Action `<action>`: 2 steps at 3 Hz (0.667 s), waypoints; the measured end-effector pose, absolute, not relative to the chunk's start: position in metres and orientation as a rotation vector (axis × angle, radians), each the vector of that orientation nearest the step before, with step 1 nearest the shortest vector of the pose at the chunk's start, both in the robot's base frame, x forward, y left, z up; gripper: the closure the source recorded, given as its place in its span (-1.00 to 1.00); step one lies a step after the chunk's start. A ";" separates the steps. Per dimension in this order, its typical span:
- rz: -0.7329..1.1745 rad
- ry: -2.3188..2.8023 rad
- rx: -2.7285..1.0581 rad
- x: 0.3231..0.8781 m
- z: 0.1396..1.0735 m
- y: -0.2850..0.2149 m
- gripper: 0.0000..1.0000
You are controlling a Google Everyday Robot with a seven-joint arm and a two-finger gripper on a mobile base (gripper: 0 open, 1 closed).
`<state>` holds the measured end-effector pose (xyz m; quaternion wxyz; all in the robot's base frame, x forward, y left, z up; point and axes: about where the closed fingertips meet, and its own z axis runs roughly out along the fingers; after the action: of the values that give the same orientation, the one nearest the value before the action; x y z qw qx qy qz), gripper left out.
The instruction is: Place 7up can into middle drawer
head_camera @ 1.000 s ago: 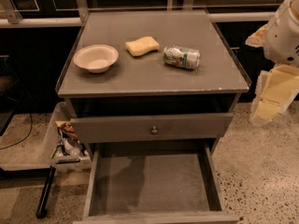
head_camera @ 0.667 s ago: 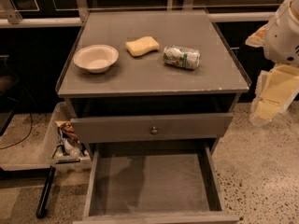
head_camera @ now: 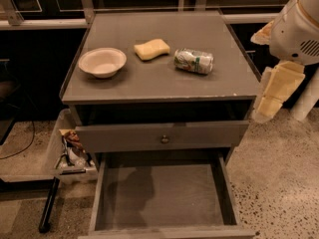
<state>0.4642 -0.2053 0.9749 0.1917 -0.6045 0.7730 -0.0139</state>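
Lying on its side on the counter [head_camera: 164, 83], the 7up can [head_camera: 194, 61] sits just right of a yellow sponge [head_camera: 151, 49]. The middle drawer [head_camera: 164, 195] stands open. The end effector [head_camera: 276, 91] hangs beyond the counter's right edge; its fingers are apart.

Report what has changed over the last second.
The gripper shifted slightly toward the cabinet. The gripper hangs off the cabinet at the right of the view, away from the 7up can, which lies on its side on top with the yellow sponge and bowl. The middle drawer stands open, its floor bare.
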 end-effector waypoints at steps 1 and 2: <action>0.036 2.078 -1.703 0.493 0.966 -0.198 -1.00; 0.119 2.007 -1.729 0.528 0.937 -0.201 -1.00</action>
<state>0.5278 -0.2015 0.9367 0.2423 -0.6327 0.7342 0.0435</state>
